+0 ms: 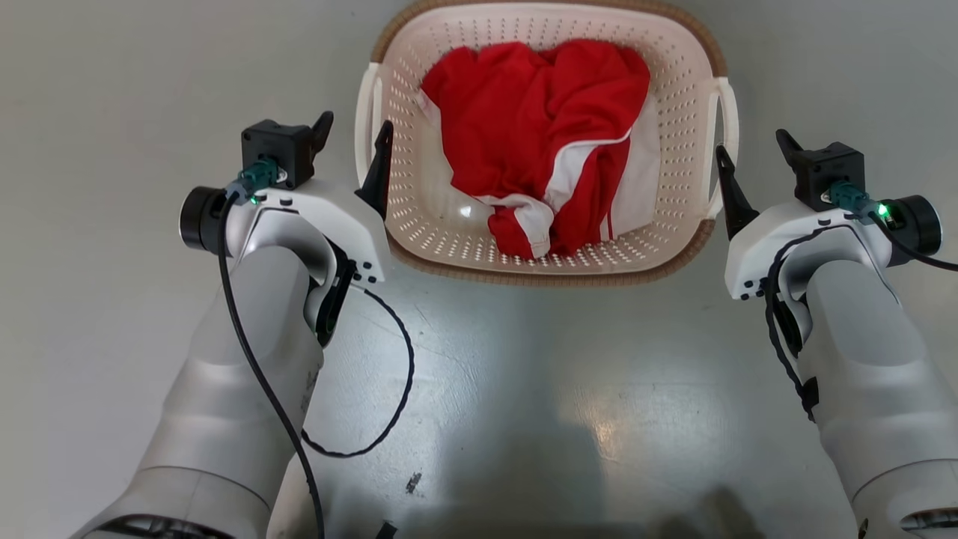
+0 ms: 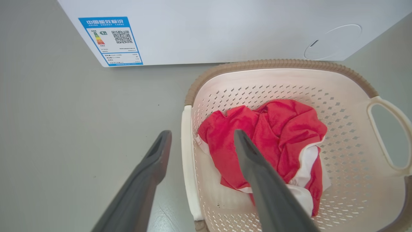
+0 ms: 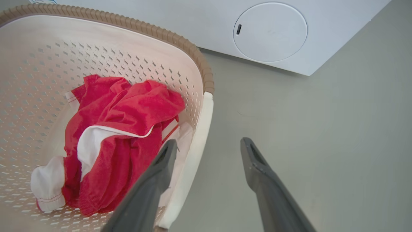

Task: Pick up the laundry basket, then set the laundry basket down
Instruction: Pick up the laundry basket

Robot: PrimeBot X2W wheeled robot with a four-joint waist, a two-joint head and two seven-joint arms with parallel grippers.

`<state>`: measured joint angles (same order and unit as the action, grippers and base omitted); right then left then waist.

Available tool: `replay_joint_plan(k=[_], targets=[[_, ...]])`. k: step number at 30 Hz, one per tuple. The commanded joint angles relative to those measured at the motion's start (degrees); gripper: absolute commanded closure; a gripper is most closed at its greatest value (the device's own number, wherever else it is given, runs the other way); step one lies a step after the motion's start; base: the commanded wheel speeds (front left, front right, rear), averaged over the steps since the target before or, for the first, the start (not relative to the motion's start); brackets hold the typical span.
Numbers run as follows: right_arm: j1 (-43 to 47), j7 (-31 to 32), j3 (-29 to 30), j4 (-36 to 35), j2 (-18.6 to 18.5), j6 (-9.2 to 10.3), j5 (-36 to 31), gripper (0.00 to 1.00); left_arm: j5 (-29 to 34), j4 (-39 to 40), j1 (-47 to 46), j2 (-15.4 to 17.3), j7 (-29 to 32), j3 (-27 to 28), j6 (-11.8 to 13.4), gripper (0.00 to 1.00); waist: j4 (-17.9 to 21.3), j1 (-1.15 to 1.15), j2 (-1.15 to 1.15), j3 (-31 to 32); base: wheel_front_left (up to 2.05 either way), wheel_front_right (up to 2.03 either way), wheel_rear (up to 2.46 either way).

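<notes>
The laundry basket (image 1: 434, 217) was seen at the top centre of the head view, on the grey floor (image 1: 524, 389), with a red and white garment (image 1: 539, 127) crumpled inside it. At the top of the left wrist view, a white appliance (image 2: 225, 29) bearing a blue energy label (image 2: 111, 40) was shown just beyond the basket's far rim. The left gripper (image 1: 355, 126) was held wide open astride the left handle (image 1: 368, 112), one finger outside the wall and one inside; nothing was gripped. The right gripper (image 1: 752, 144) was likewise spread open astride the right handle (image 1: 727, 120), which was not clamped.
</notes>
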<state>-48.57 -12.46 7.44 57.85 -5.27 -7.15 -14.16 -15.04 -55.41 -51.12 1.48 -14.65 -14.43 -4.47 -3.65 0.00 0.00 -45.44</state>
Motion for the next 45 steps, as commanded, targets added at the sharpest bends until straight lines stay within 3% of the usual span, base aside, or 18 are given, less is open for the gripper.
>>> replay_joint_plan(k=[1,22,45], targets=[[0.3,-1.0,-0.7,-0.1,1.1,-0.34,-0.6,0.0,-0.4,0.5,-0.5,1.4,-0.3,0.9,0.7,0.0,0.4,0.0,0.0,-1.1,0.0,0.0,0.0],[-3.4,-2.4,-0.6,1.2,2.2,-0.34,-2.7,0.0,-0.6,-4.1,-5.9,1.4,-0.3,1.8,0.9,0.0,0.3,0.0,0.0,-8.5,0.0,0.0,0.0],[-7.9,-2.5,-5.5,3.2,2.4,-0.34,2.5,0.0,-3.9,-8.9,-12.4,1.4,-0.3,-4.6,0.9,0.0,0.1,0.0,0.0,-12.1,0.0,0.0,0.0]])
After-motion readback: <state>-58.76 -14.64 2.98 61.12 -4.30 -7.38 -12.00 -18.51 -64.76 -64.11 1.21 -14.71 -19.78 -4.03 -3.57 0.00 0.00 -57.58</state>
